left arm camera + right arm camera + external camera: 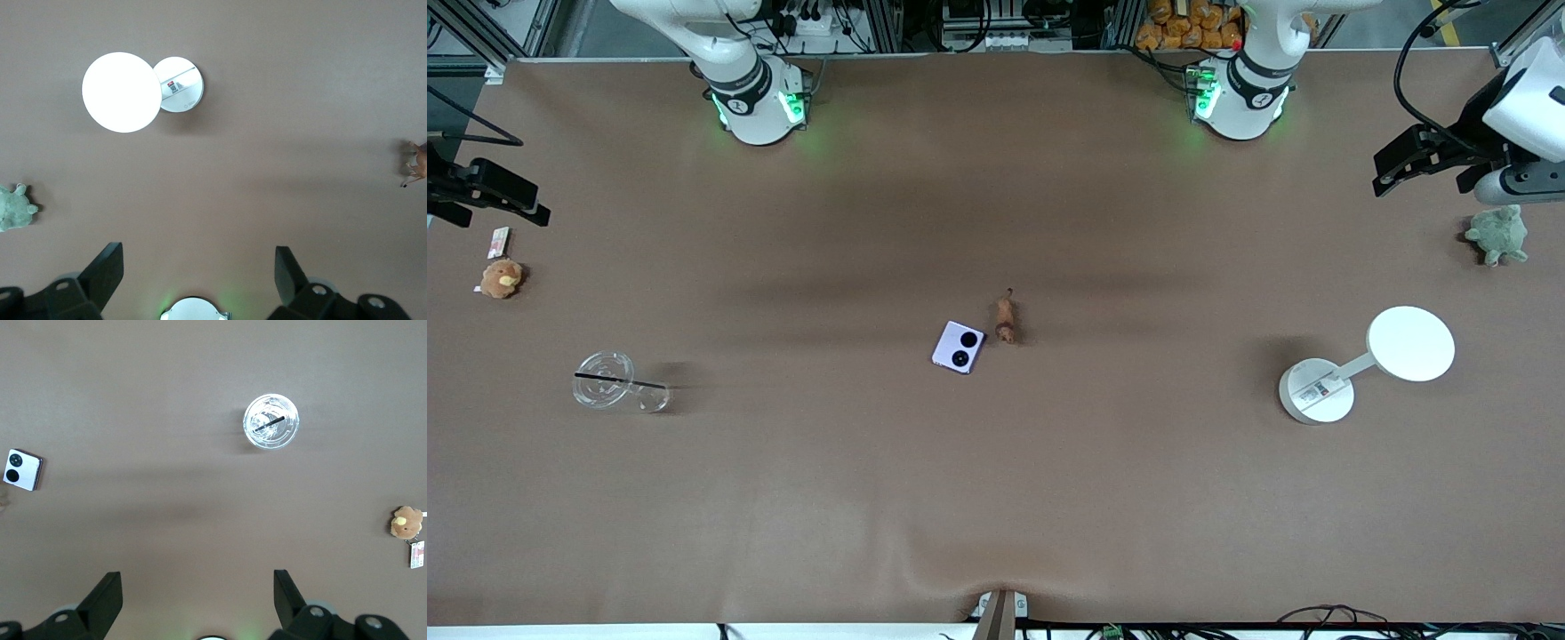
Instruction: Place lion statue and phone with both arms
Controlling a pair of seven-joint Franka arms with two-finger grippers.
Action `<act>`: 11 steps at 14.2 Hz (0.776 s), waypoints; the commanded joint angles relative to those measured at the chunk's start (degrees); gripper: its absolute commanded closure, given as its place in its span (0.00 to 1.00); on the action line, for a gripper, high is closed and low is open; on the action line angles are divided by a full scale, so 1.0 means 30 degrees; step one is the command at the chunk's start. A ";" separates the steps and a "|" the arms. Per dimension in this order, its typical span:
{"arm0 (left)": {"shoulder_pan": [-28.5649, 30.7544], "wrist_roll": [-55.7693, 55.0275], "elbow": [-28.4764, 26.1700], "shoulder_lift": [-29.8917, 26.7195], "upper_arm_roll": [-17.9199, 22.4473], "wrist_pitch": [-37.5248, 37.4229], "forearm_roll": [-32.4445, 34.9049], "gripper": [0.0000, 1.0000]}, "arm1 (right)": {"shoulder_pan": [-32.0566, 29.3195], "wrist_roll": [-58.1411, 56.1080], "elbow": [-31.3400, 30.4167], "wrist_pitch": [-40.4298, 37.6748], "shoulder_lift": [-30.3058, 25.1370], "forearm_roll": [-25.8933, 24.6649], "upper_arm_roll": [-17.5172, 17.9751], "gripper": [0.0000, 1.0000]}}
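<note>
the left gripper (pixel 1392 173) hangs high over the left arm's end of the table, fingers (pixel 103 270) spread wide and holding nothing. well clear of those fingers, the lion statue (pixel 1006 318) lies mid-table, just beside the phone (pixel 959 347), and shows at the edge of the left wrist view (pixel 415 163). a white lamp (pixel 1360 364) and a green plush turtle (pixel 1498 234) sit far closer to the left fingers than the statue does.

the right gripper (pixel 503 197) hangs over the right arm's end of the table, fingers (pixel 107 593) likewise spread and empty. the phone (pixel 23 469) lies face down, two black circles showing, well apart from them. a clear plastic cup (pixel 618 382) standing on the table, a tan plush toy (pixel 501 278) and a small card (pixel 498 241) lie nearer the right fingers. both arms wait.
</note>
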 commanded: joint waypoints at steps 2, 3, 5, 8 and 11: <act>0.0022 -0.0137 0.0405 0.0235 -0.0027 -0.0394 -0.0230 0.00 | 0.0172 0.0043 0.0039 0.0016 -0.0096 -0.0155 -0.0059 0.00; 0.0022 -0.0137 0.0434 0.0293 -0.0027 -0.0336 -0.0230 0.00 | 0.0231 0.0043 0.0039 -0.0013 -0.0095 -0.0184 -0.0030 0.00; 0.0022 -0.0108 0.0639 0.0615 -0.0027 -0.0161 -0.0229 0.00 | 0.0261 0.0043 0.0038 -0.0072 -0.0095 -0.0213 -0.0059 0.00; -0.0036 -0.0108 0.0552 0.0703 -0.0057 0.0102 -0.0288 0.00 | 0.0084 0.0101 0.0214 -0.0189 -0.0095 -0.0126 -0.0118 0.00; -0.0153 -0.0195 0.0493 0.0967 -0.0115 0.0250 -0.0317 0.00 | 0.0493 0.0043 0.0244 -0.0160 -0.0066 -0.0155 0.0028 0.00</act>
